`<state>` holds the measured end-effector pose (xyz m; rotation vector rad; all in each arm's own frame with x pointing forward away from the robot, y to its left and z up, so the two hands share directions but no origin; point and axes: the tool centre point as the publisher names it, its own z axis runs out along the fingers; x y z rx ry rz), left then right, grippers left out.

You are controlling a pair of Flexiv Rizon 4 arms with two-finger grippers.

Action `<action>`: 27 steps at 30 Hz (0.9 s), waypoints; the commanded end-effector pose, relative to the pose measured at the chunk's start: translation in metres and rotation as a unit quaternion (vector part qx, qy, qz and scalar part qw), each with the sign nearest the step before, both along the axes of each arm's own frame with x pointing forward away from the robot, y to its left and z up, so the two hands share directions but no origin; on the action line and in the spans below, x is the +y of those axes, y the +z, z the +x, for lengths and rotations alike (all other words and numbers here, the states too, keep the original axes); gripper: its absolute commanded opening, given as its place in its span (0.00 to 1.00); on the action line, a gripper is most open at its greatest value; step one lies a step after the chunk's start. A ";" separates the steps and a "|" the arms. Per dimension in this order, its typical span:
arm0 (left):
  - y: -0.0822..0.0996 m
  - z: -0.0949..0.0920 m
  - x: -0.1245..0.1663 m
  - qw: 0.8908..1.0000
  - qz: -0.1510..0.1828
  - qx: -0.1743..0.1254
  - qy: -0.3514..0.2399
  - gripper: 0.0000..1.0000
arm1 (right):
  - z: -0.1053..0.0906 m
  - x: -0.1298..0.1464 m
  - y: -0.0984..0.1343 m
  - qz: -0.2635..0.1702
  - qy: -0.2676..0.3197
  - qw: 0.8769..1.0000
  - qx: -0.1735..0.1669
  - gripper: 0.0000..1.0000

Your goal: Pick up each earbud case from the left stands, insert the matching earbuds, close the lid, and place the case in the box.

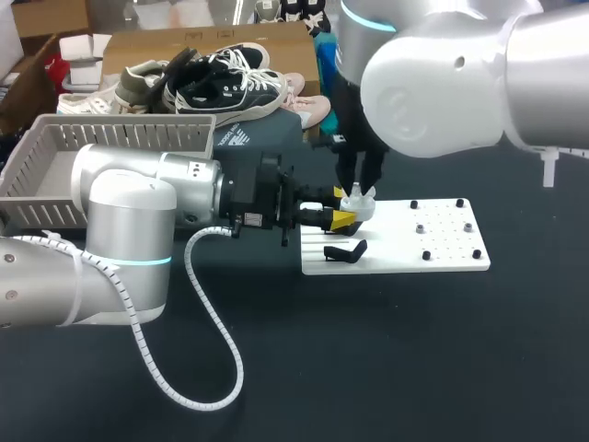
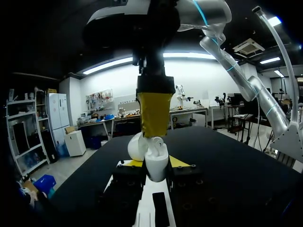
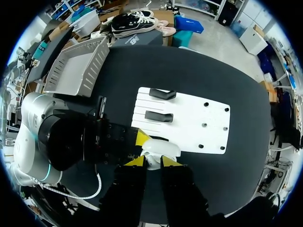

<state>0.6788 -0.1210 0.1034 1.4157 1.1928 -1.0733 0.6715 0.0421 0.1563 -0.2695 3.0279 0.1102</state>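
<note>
- I am working in what is looking like a robotics lab rather than a home or a shop.
- My left arm (image 1: 129, 212) and right arm (image 1: 442, 83), both silver industrial machines, are meeting over a black table (image 1: 368, 368).
- A white pegged fixture plate (image 1: 451, 241) is carrying black stands (image 1: 345, 250) mid-table.
- A grey slatted bin (image 1: 120, 138) is sitting far left, and a coiled cable (image 1: 237, 364) is trailing from my left arm.

Bright overhead light; glare on R arm (image 1: 433, 87); L wrist backlit.
</note>
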 end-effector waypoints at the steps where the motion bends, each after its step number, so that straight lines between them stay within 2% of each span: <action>1: 0.000 -0.002 0.000 1.000 -0.001 -0.001 0.003 0.00 | -0.006 -0.004 0.003 0.011 -0.003 1.000 -0.015 0.00; 9: 0.000 -0.002 0.000 1.000 -0.001 -0.001 0.003 0.00 | -0.014 -0.003 0.023 0.027 -0.007 0.998 -0.047 0.00; 19: 0.000 -0.002 0.000 1.000 -0.001 -0.001 0.003 0.00 | -0.021 0.000 0.019 0.069 -0.027 0.994 -0.075 0.00; 27: 0.000 -0.002 0.000 1.000 -0.001 -0.001 0.003 0.00 | -0.026 0.003 0.016 0.087 -0.044 0.986 -0.137 0.00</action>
